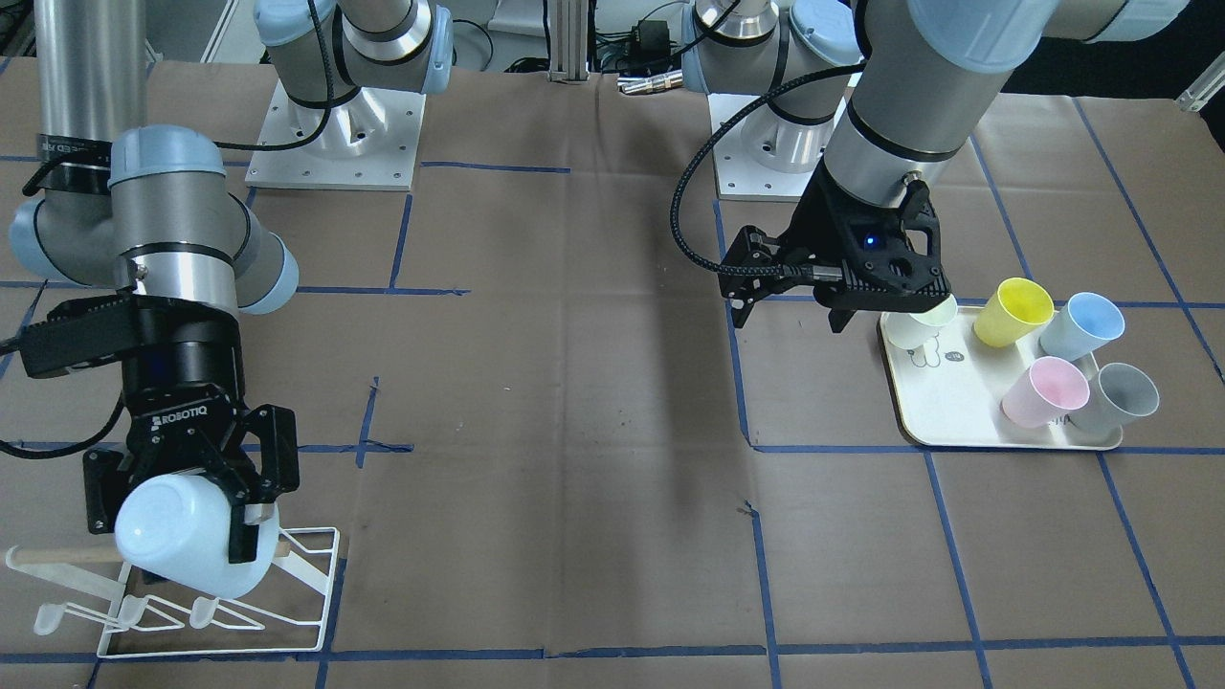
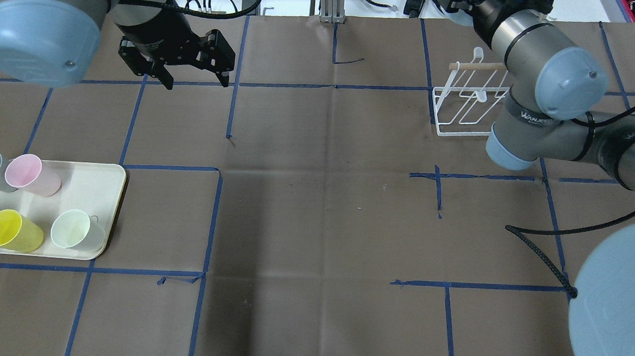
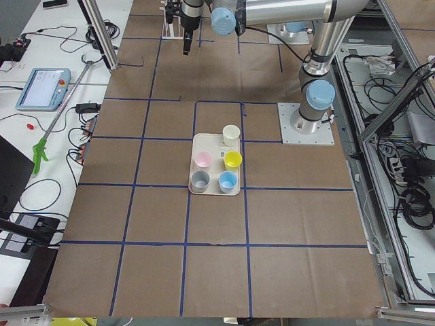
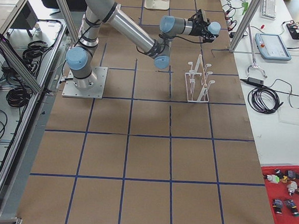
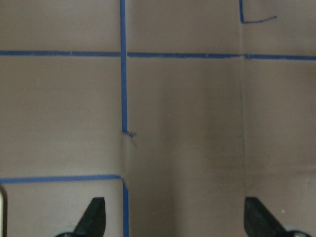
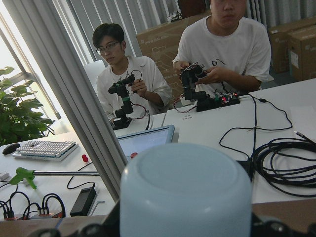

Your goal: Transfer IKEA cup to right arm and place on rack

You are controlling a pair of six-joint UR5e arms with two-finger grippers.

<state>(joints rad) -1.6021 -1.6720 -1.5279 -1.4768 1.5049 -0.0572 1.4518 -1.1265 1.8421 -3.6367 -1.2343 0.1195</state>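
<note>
While the right claw (image 1: 177, 512) is clamped on the IKEA cup (image 1: 191, 560), one finger on each side wall, the cup hangs over the rack (image 1: 306, 574) at my right end of the surface (image 1: 574, 431). The handover reads as complete; placement is not yet done.

**Governing relation.** The claw reaches out roughly level toward the operators' side. The cup sits across it upturned, with its closed base uppermost and filling the lower part of the right wrist view. Its mouth faces down and is hidden in every view. The long axis stands near vertical, with a slight lean in the front-facing view. The looped prongs (image 1: 134, 612) lie below the cup, and those that show are on its operators' side. I judge that the coming move is a short descent with the mouth centred over one prong. I cannot tell which prong lies under the mouth, or whether the rim touches wire.

**Obstructions.**
- The wooden handle (image 1: 57, 555) crosses behind the cup in the front-facing view.
- The neighbouring prongs stand close together.
- A skewed descent could catch the rim on either of these.

**Other arm.** The left claw (image 2: 195, 83) is spread wide and holds nothing. It hovers well apart from the rack, near the cream tray (image 1: 904, 411). The tray carries five cups: pale green (image 1: 926, 325), yellow (image 1: 1013, 311), blue (image 1: 1081, 325), pink (image 1: 1045, 390) and grey (image 1: 1115, 397). The right arm is far the nearer to the rack.
</note>
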